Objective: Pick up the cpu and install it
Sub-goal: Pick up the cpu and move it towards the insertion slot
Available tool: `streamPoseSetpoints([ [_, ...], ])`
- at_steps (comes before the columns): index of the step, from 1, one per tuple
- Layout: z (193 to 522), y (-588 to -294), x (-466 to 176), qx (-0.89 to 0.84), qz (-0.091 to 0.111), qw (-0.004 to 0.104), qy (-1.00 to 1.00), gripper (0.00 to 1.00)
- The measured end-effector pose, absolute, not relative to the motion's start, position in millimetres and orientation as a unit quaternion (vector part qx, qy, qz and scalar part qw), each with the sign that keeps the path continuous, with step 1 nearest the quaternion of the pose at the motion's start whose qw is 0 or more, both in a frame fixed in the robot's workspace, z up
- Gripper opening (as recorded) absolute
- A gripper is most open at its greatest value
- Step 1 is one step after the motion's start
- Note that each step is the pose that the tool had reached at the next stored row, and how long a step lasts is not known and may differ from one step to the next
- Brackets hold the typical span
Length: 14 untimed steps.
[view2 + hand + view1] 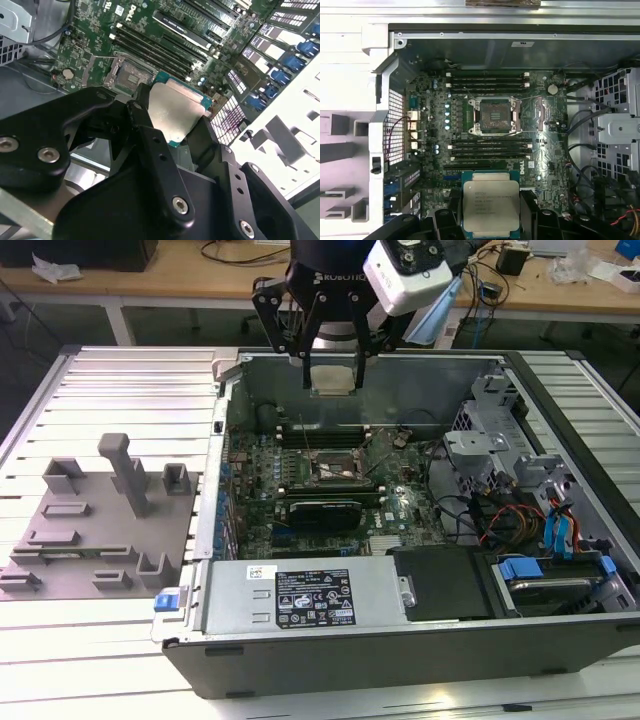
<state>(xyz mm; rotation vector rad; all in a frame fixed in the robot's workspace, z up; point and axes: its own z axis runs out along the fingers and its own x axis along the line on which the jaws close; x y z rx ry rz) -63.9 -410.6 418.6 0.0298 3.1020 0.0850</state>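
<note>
My gripper [333, 382] hangs above the open computer case, shut on the cpu [333, 378], a thin square chip with a pale silver top. Both wrist views show the cpu [491, 205] [175, 112] clamped flat between the black fingers [530, 212]. The open motherboard socket [335, 468] [493, 116] [131, 76] lies below the cpu with clear air between them; its metal frame is raised. The cpu sits above the board, offset from the socket toward the case's back wall in the exterior view.
A large grey tray [80, 530] with upright blocks lies at the exterior view's left. Inside the case are memory slots [487, 80], a power supply [300, 595], and drive cages with cables [540, 520] at the exterior view's right. Case walls [360, 365] surround the board.
</note>
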Motion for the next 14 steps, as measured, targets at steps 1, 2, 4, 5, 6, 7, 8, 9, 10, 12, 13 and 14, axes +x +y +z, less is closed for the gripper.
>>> streamPoseSetpoints([
  [1, 418.3, -410.2, -63.8, 0.010, 0.027, 0.019, 0.999, 0.55],
  [2, 416.5, -408.1, -63.8, 0.010, 0.027, 0.019, 0.999, 0.55],
  [4, 412.8, -404.8, -63.8, 0.010, 0.027, 0.019, 0.999, 0.55],
  [5, 411.0, -403.6, -63.6, 0.010, 0.027, 0.019, 0.999, 0.55],
  [6, 408.6, -401.9, -63.1, 0.010, 0.027, 0.019, 0.999, 0.55],
  [7, 407.0, -400.3, -62.4, 0.010, 0.027, 0.019, 0.999, 0.55],
  [8, 405.0, -398.0, -61.2, 0.009, 0.027, 0.019, 0.999, 0.55],
  [9, 402.9, -395.4, -60.1, 0.010, 0.027, 0.019, 0.999, 0.55],
  [10, 401.4, -393.9, -59.4, 0.010, 0.027, 0.019, 0.999, 0.55],
  [12, 397.2, -390.0, -57.7, 0.010, 0.027, 0.019, 0.999, 0.55],
  [13, 394.4, -387.5, -56.6, 0.010, 0.027, 0.019, 0.999, 0.55],
  [14, 390.3, -384.1, -54.7, 0.010, 0.027, 0.019, 0.999, 0.55],
])
